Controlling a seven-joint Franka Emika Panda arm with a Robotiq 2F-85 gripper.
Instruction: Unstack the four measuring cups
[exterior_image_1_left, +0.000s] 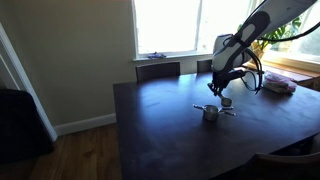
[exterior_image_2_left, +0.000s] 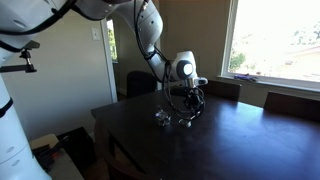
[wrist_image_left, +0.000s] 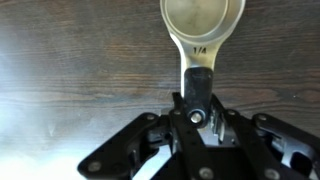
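In the wrist view my gripper (wrist_image_left: 196, 102) is shut on the dark end of a silver measuring cup's flat handle. That measuring cup (wrist_image_left: 203, 20) points away from the jaws, bowl up, dark wood around it in the picture, with "1/4" stamped on its handle. In both exterior views the gripper (exterior_image_1_left: 215, 89) (exterior_image_2_left: 190, 101) hangs low over the table. Right below it lie the other small silver cups (exterior_image_1_left: 210, 114) (exterior_image_2_left: 162, 118), their handles sticking out sideways. The held cup (exterior_image_1_left: 227, 102) shows beside the gripper; I cannot tell whether it touches the table.
The dark wooden table (exterior_image_1_left: 170, 140) fills the scene. Chair backs (exterior_image_1_left: 158, 70) stand at its window side. A brownish object (exterior_image_1_left: 277, 86) lies near the table's far corner. A white wall and door (exterior_image_2_left: 60, 90) are behind the arm.
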